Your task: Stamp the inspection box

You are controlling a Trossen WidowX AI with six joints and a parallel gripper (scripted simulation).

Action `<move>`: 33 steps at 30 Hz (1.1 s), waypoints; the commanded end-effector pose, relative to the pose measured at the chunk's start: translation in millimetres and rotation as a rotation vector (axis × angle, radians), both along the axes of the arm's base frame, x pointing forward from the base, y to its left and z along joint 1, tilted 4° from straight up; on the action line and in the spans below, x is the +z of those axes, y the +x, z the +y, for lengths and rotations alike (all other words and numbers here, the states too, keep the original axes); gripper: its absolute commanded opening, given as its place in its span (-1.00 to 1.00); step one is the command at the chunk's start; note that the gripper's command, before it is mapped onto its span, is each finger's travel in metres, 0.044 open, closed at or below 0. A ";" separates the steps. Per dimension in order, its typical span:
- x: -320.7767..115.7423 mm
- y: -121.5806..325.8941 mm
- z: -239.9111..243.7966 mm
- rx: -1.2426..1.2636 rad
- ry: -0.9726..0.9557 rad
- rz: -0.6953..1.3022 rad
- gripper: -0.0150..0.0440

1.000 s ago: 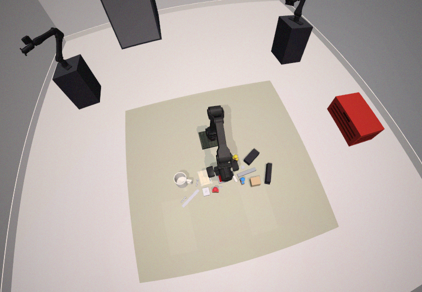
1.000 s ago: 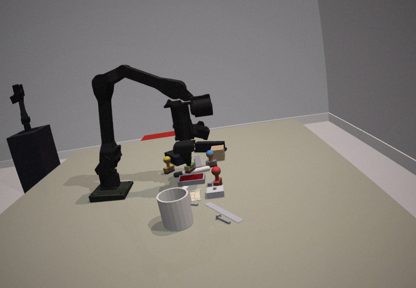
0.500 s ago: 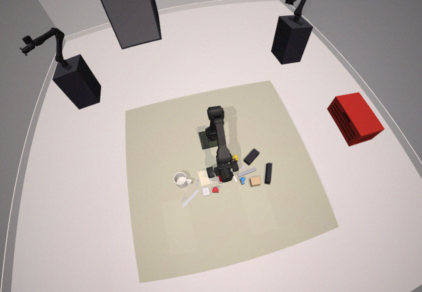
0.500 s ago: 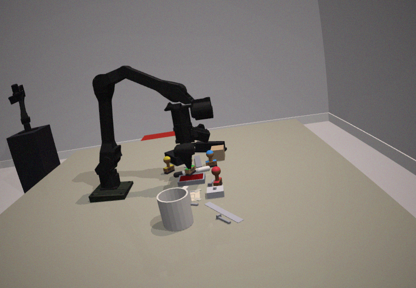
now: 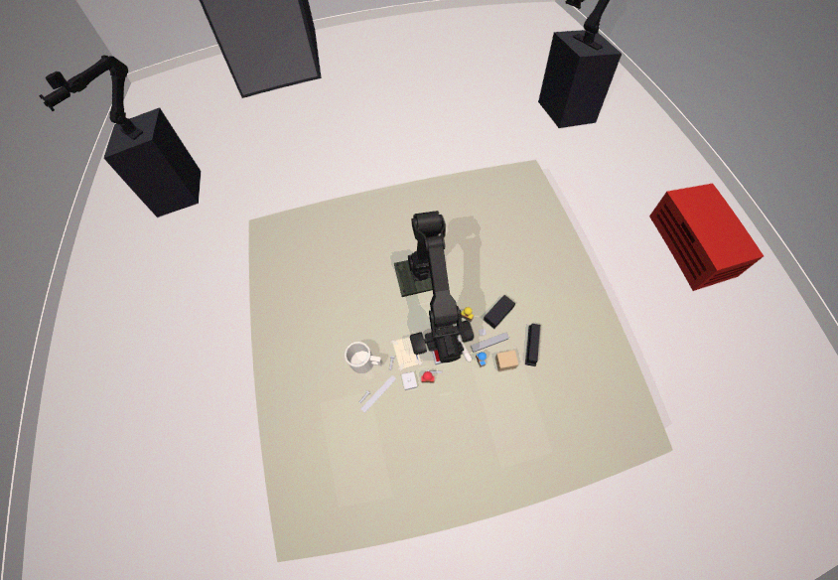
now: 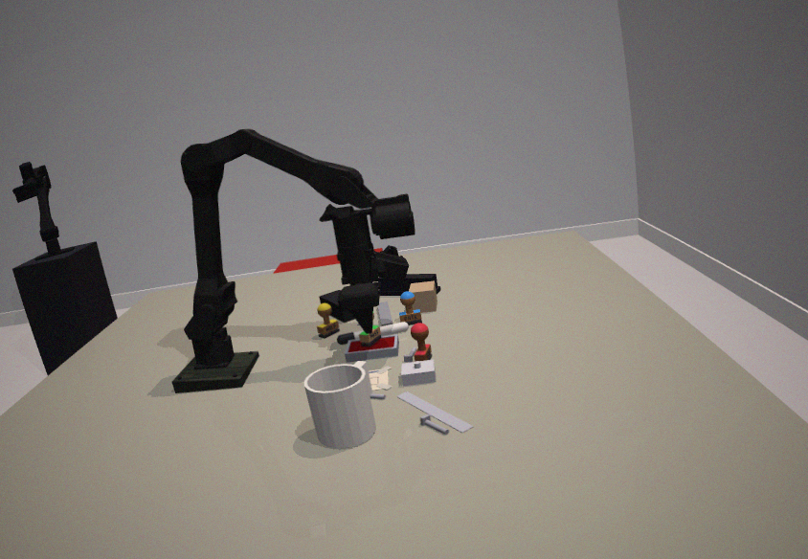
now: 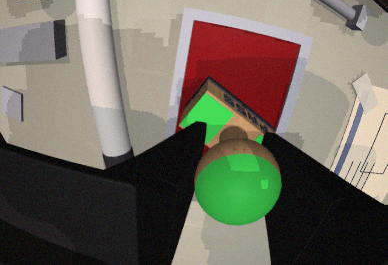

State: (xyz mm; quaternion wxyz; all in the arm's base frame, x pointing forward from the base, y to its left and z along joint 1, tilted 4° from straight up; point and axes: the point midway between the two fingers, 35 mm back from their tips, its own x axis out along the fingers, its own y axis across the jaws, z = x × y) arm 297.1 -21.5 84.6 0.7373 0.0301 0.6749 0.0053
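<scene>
My gripper is shut on the neck of the PASS stamp, below its green knob. The stamp's wooden block is over the red ink pad, turned at an angle to it and near the pad's lower left in the wrist view. I cannot tell whether the stamp's face touches the ink; the face is hidden. The card lies beside the pad, with its box outline partly cut off at the wrist view's right edge.
A white marker lies close beside the pad. Red, blue and yellow stamps stand around it. A mug stands beyond the card. A wooden block stands past the blue stamp.
</scene>
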 end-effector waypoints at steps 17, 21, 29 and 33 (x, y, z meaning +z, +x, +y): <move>-5.6 0.2 0.2 0.000 -0.001 -0.001 -0.49; -6.3 0.3 0.2 0.000 -0.001 -0.001 -0.49; -7.1 0.4 0.3 0.000 -0.001 -0.001 -0.49; -7.1 0.4 0.3 0.000 -0.001 -0.001 -0.49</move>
